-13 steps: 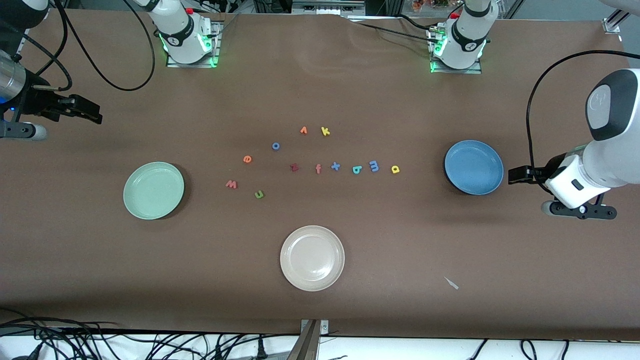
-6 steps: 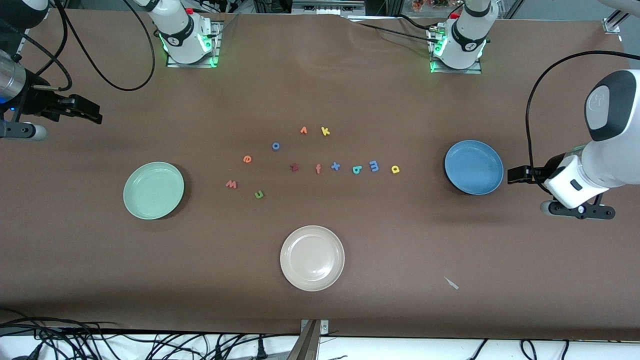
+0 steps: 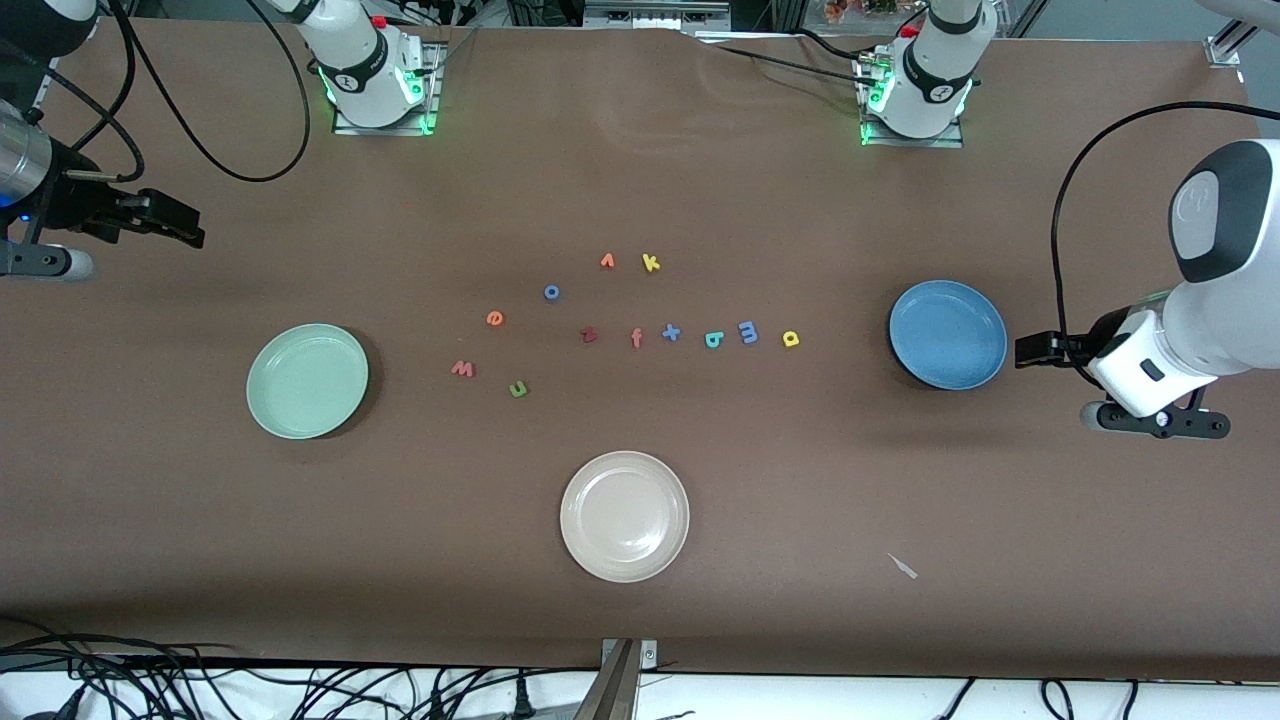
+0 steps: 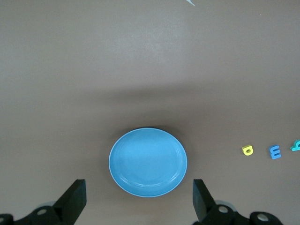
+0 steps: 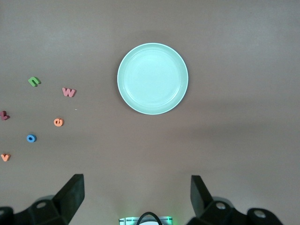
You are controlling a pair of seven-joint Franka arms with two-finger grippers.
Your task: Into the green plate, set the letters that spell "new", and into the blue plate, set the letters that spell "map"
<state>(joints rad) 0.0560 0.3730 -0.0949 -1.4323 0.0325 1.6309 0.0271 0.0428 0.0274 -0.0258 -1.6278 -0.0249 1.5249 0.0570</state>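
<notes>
Picking the wrong letter is my main risk: the red z [image 3: 589, 335], orange f [image 3: 636, 338] and blue x [image 3: 671, 332] lie in 1 row with the teal p [image 3: 713, 340], blue m [image 3: 748, 331] and yellow a [image 3: 790, 339], and all are tiny. My left gripper [image 4: 138, 199], released, hangs beside the blue plate [image 3: 948, 334], on the far side from the a. My right gripper [image 5: 137, 197], also released, waits at its end of the table [image 3: 640, 600], well apart from the green plate [image 3: 307, 380] and the w [image 3: 462, 369], e [image 3: 494, 318] and n [image 3: 518, 389].
</notes>
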